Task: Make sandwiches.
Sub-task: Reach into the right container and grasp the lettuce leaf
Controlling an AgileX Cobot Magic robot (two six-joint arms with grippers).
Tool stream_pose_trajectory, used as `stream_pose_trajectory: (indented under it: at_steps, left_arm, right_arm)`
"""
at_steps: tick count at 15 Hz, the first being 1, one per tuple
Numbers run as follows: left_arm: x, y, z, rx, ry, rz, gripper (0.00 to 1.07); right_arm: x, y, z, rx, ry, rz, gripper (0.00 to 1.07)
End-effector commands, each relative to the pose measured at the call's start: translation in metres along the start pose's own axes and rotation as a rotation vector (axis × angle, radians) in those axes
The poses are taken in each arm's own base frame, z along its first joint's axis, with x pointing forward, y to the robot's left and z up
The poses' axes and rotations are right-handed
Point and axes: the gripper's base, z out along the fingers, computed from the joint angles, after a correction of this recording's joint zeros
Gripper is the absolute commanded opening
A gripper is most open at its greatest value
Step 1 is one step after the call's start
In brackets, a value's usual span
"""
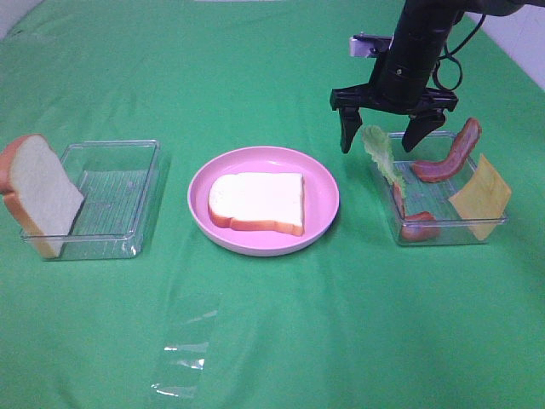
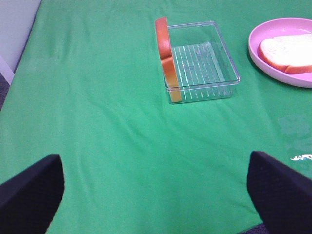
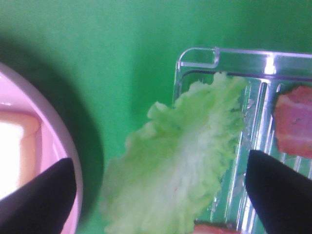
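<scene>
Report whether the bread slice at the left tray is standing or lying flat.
Standing on edge: the bread slice leans against a wall of the left tray.

Plate [image 1: 328, 200]: your bread slice [image 1: 255, 201] lies on it.
Left tray [image 1: 119, 183]: second slice [image 1: 38, 192] stands at its left edge.
Right tray [image 1: 443, 234]: holds lettuce [image 1: 381, 153], bacon [image 1: 451, 153], cheese [image 1: 481, 196].

light: bright, even, diffuse, from overhead. cloth [image 1: 272, 324] uniformly lit.
shadows: soft and short. thin dark edge under plate [image 1: 317, 189], faint band beside left tray [image 1: 119, 192].
glare: white streaks on film [image 1: 183, 358]; bright spots on right tray [image 3: 265, 66] rim.
focus: high view and left wrist view fairly sharp. right wrist view soft, lettuce [image 3: 180, 165] blurred, broad dark shadow on cloth beside plate.
left gripper [image 2: 155, 154] and right gripper [image 3: 158, 156]: fingers plain black, soft-edged, no surface detail.
</scene>
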Motion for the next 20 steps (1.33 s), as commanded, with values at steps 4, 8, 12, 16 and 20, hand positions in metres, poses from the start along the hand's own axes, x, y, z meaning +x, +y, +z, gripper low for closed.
stream_pose_trajectory:
  at_steps: [4,8,12,16,20]
  left_arm:
    - [0.0006,-0.0004,-0.0018,0.009,-0.032,-0.002,0.94]
    - [0.0006,-0.0004,-0.0018,0.009,-0.032,-0.002,0.94]
    - [0.0006,-0.0004,-0.0018,0.009,-0.032,-0.002,0.94]
    - [0.0006,-0.0004,-0.0018,0.009,-0.032,-0.002,0.94]
    - [0.0006,-0.0004,-0.0018,0.009,-0.032,-0.002,0.94]
  right_arm:
    - [-0.0001,-0.0016,0.0038,0.016,0.013,-0.044,0.78]
    - [0.0,-0.0026,0.0038,0.028,0.014,-0.058,0.48]
    - [0.0005,-0.0071,0.0036,0.077,0.021,-0.067,0.28]
    - [0.0012,-0.0076,0.0035,0.082,0.029,-0.068,0.28]
    - [0.0018,-0.0077,0.0035,0.083,0.036,-0.068,0.09]
